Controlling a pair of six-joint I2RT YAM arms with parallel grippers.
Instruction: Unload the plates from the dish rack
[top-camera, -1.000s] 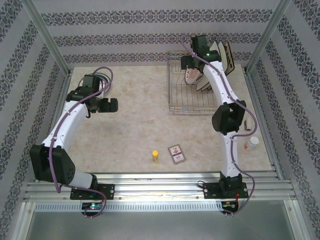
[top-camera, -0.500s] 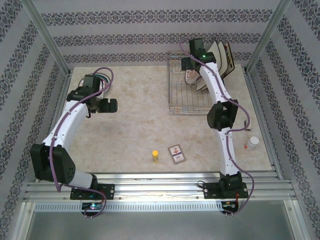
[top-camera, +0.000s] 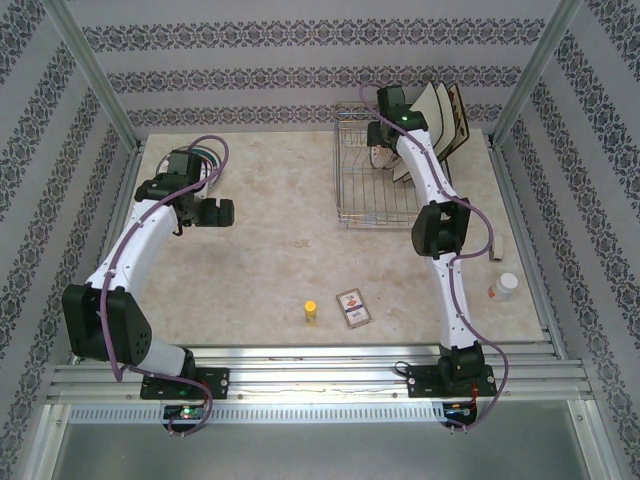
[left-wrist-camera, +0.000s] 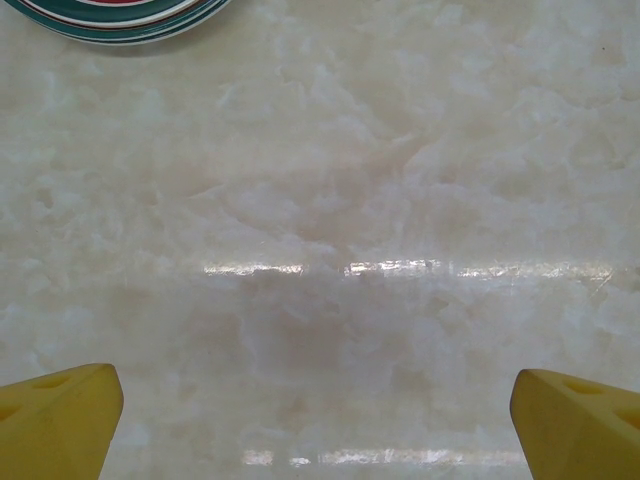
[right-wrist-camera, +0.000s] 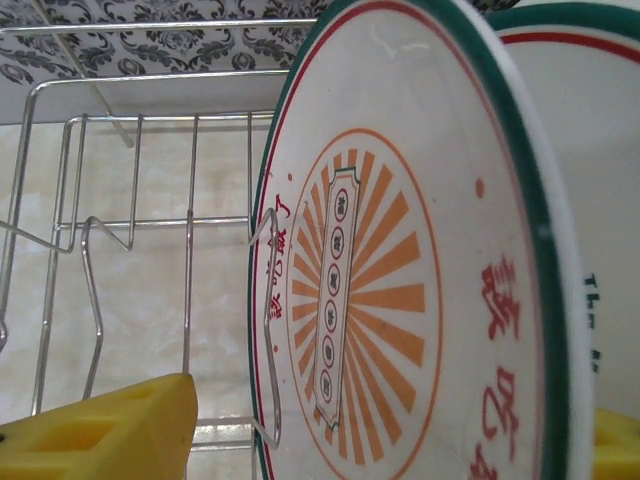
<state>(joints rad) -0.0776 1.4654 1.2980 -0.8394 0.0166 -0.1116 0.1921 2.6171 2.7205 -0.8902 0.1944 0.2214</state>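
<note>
From above, the right hand (top-camera: 385, 122) is reaching into the dish rack (top-camera: 375, 200). Left wrist: the left hand (left-wrist-camera: 320, 420) is hovering, spread, over the counter (left-wrist-camera: 330, 200) near a flat plate (left-wrist-camera: 120, 15). Right wrist: spread fingers (right-wrist-camera: 100, 430) are straddling an upright round plate (right-wrist-camera: 400, 280), seemingly to grip it.

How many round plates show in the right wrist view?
2. The sunburst plate stands upright in the dish rack; the second plate stands just behind it, at the right edge. Others may be hidden behind them.
</note>
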